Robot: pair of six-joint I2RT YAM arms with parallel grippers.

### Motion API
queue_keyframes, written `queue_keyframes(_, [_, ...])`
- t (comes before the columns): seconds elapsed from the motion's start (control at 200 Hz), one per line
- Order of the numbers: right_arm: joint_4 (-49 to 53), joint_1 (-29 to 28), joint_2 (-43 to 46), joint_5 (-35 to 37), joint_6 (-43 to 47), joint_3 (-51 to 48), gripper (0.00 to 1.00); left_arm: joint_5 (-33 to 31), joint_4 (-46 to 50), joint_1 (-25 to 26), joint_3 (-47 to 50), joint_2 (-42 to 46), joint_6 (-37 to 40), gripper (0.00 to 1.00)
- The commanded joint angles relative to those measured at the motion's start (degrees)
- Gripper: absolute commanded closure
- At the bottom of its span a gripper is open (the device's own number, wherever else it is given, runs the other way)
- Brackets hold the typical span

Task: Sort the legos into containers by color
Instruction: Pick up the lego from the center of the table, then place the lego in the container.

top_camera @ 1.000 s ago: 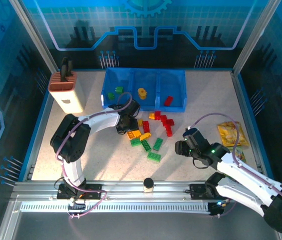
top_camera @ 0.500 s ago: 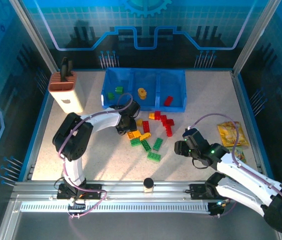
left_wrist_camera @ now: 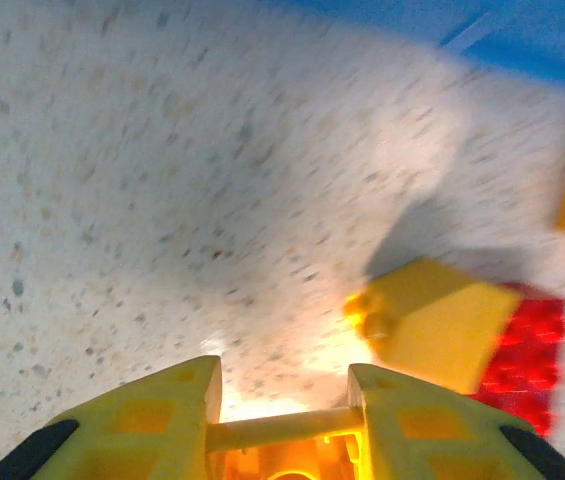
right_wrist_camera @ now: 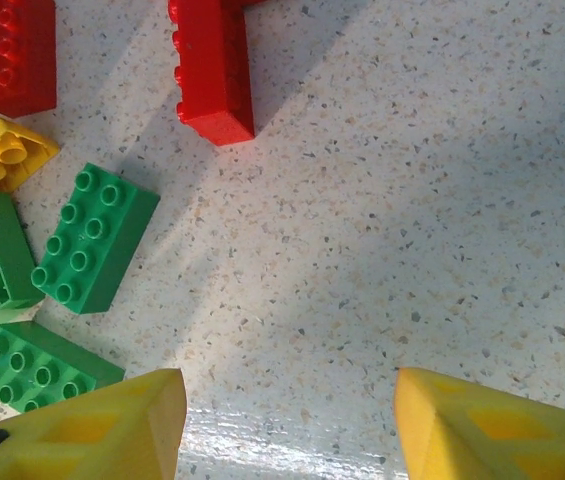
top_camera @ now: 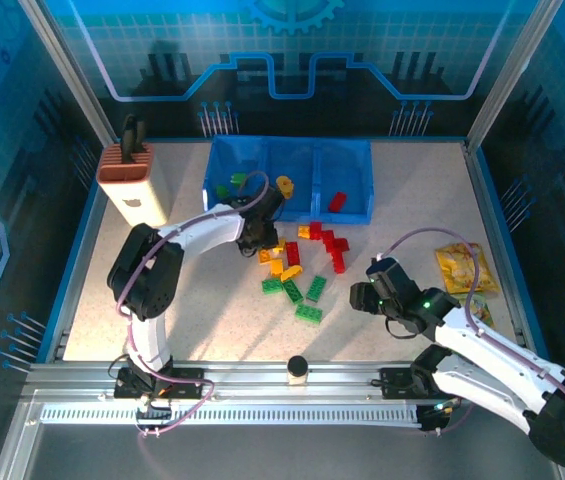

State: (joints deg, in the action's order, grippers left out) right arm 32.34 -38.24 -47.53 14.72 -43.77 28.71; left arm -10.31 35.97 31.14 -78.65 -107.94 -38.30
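Right wrist: bare table between spread fingers and red lego.

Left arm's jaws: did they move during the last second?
Yes. The jaws of the left arm have shifted up the top view, toward the blue tray, away from the green legos.

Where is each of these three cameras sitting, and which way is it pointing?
Top: above and behind, looking down on the blue tray and loose bricks; left arm and right arm show.
Left wrist: on the left arm, low over the table; left fingers show, a yellow brick ahead.
Right wrist: on the right arm, facing the table; spread right fingers show, green bricks left.
Top and right wrist share those green bricks.
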Motion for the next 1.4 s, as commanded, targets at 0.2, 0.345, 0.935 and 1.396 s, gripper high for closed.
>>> queue_keyframes(0.2, [1.4,-1.0,2.7,-0.4,-2.0,-1.5,0.41,-0.1,1.5,-2.7,-20.9,-2.5,9.9,0.71])
queue_keyframes(0.345, [3.4,-1.3,3.7,-0.3,-1.6,0.0,0.41,1.2,0.8,-4.7,-29.4,-9.3,11.3,0.71])
queue_keyframes(0.935, [5.0,-1.9,6.2,-0.9,-2.3,-0.1,0.41,4.5,-5.6,-5.2,-41.8,-22.6,17.3,0.46])
queue_keyframes(1.396, [0.9,-2.6,2.6,-1.8,-2.8,-0.9,0.41,-2.2,-3.0,-1.2,-27.2,-2.6,18.5,0.29])
